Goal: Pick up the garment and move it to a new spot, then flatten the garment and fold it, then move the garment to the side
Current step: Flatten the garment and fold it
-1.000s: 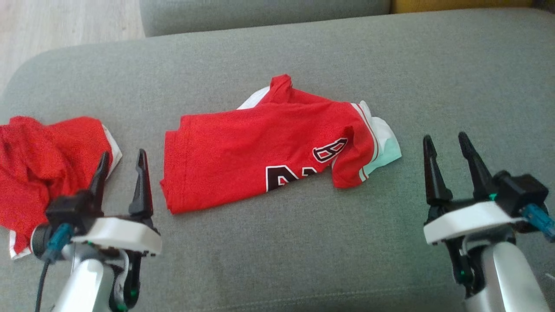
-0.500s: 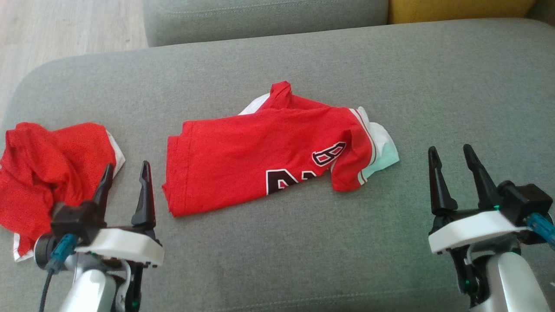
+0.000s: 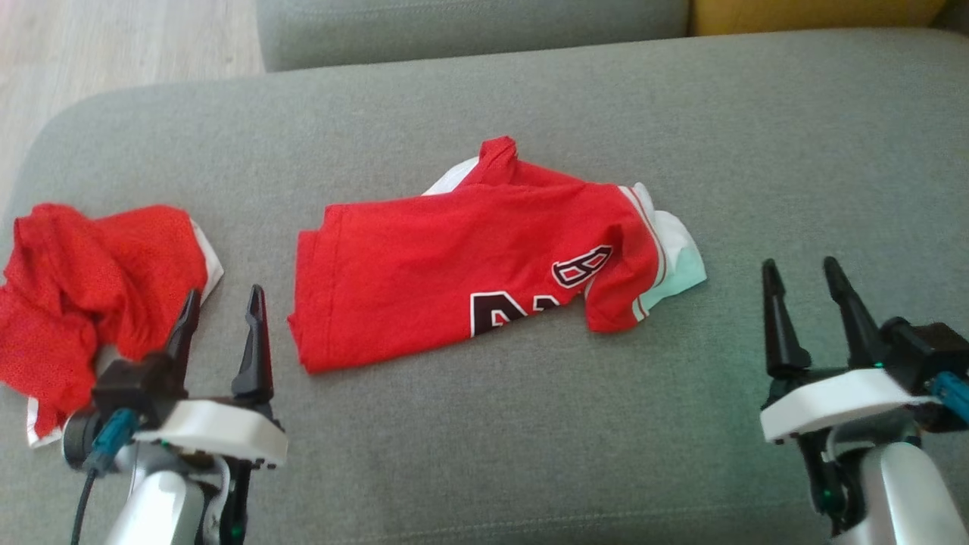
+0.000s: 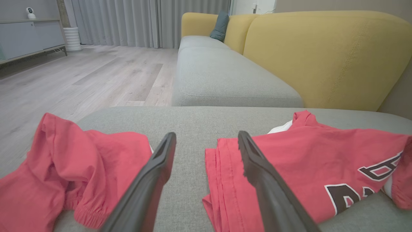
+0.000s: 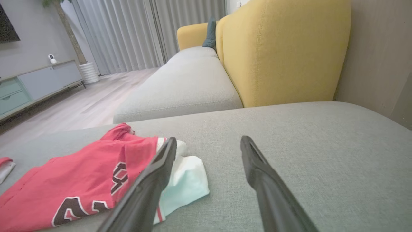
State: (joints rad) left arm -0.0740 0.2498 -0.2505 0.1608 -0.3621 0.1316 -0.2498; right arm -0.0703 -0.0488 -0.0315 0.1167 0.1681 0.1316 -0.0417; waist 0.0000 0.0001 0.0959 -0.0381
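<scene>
The garment [image 3: 454,265], a red jersey with black-and-white lettering and a white, pale-green end, lies folded and flat on the grey sofa cushion [image 3: 530,424]. It also appears in the left wrist view [image 4: 305,158] and the right wrist view [image 5: 74,180]. My left gripper [image 3: 225,294] is open and empty, just left of the jersey's hem, its fingers framing the gap beside that hem [image 4: 206,135]. My right gripper [image 3: 800,265] is open and empty too, to the right of the jersey's white end [image 5: 209,139].
A second red garment [image 3: 91,280] lies crumpled at the cushion's left end, beside my left gripper [image 4: 64,161]. Another grey seat [image 4: 219,77] and a yellow backrest [image 5: 283,54] stand beyond the cushion. Wooden floor [image 4: 80,77] lies off its left edge.
The head view has shifted slightly, so everything sits a little further right. Both grippers stay open, and both garments lie as before.
</scene>
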